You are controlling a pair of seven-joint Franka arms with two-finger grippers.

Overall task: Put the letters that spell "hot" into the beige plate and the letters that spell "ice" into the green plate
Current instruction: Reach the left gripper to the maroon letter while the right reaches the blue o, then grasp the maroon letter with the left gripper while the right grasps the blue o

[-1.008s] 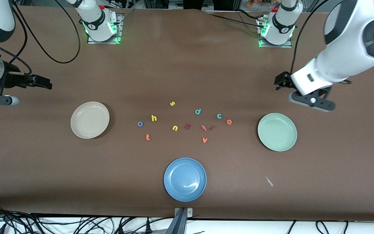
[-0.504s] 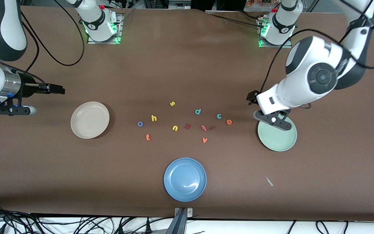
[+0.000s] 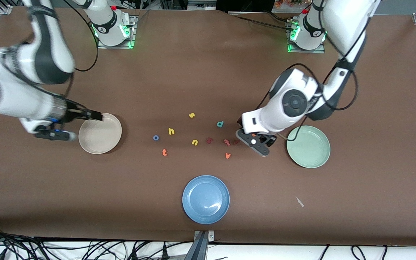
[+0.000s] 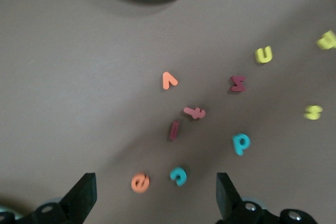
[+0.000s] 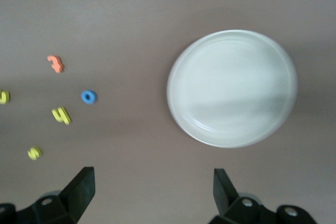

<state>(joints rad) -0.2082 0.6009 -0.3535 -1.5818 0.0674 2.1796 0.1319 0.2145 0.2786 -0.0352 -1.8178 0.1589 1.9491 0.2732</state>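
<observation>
A: The left gripper (image 4: 152, 198) hangs wide open and empty right over the teal "c" (image 4: 178, 176) and orange "e" (image 4: 139, 182), mid-table, beside the green plate (image 3: 308, 146).

B: And the "i" (image 4: 174, 130) lies just past them, long axis toward the jaws. The right gripper (image 5: 149, 195), gaping and empty too, hovers at the beige plate (image 3: 100, 133), with "h" (image 5: 62, 115), "o" (image 5: 88, 97), "t" (image 5: 55, 63) toward the centre.
</observation>
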